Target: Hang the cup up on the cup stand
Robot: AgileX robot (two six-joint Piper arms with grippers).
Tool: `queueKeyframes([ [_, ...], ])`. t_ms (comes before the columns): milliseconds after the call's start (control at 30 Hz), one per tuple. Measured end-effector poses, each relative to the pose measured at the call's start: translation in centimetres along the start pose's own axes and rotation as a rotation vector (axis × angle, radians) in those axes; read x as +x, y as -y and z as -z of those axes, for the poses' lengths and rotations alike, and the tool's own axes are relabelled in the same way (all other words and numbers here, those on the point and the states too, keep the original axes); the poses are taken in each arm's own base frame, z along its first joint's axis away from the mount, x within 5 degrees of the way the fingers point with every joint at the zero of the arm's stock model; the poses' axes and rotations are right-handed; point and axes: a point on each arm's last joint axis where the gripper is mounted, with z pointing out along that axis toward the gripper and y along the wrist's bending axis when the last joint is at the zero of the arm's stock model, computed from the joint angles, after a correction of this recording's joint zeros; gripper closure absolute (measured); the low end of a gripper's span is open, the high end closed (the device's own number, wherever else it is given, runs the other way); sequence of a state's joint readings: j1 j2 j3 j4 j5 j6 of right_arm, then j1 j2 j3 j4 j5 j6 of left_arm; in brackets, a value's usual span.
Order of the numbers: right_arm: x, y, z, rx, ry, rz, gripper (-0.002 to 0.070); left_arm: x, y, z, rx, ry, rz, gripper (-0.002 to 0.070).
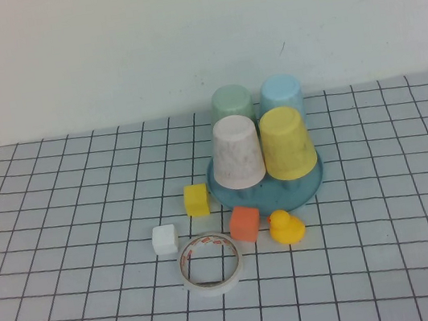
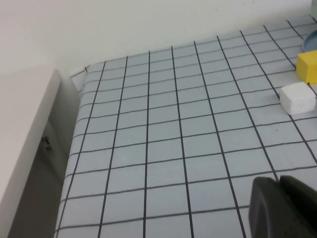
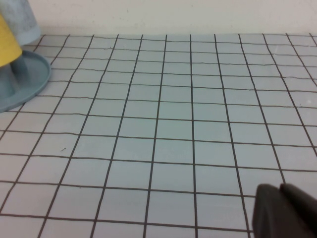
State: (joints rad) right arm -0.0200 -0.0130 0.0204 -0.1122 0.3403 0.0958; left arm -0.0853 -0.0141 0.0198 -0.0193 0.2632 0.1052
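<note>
The yellow cup (image 1: pixel 287 142) sits upside down on the teal-blue cup stand (image 1: pixel 268 191), at its front right, and its edge (image 3: pixel 7 42) shows in the right wrist view above the stand's dish base (image 3: pixel 27 79). Neither arm appears in the high view. My left gripper (image 2: pixel 278 181) is shut and empty, low over bare grid cloth well away from the stand. My right gripper (image 3: pixel 279 187) is also shut and empty, over cloth to the stand's right.
A pinkish-white cup (image 1: pixel 237 151), a green cup (image 1: pixel 232 103) and a light blue cup (image 1: pixel 281 94) also sit inverted on the stand. In front lie a yellow block (image 1: pixel 196 199), white block (image 1: pixel 165 239), orange block (image 1: pixel 244 223), yellow duck (image 1: pixel 286 226) and tape roll (image 1: pixel 211 263). The table's left edge (image 2: pixel 74 129) drops off.
</note>
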Motion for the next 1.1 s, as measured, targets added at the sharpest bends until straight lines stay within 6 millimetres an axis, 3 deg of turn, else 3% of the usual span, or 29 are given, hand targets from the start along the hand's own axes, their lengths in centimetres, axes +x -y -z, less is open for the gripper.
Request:
queueKeyframes([
  [400, 0.0, 0.0, 0.0, 0.0, 0.0, 0.0, 0.0676, 0.33, -0.34, 0.03, -0.067, -0.039, 0.134, 0.0676],
  [1100, 0.0, 0.0, 0.0, 0.0, 0.0, 0.0, 0.0678, 0.33, -0.39, 0.04, -0.076, -0.039, 0.144, 0.0676],
])
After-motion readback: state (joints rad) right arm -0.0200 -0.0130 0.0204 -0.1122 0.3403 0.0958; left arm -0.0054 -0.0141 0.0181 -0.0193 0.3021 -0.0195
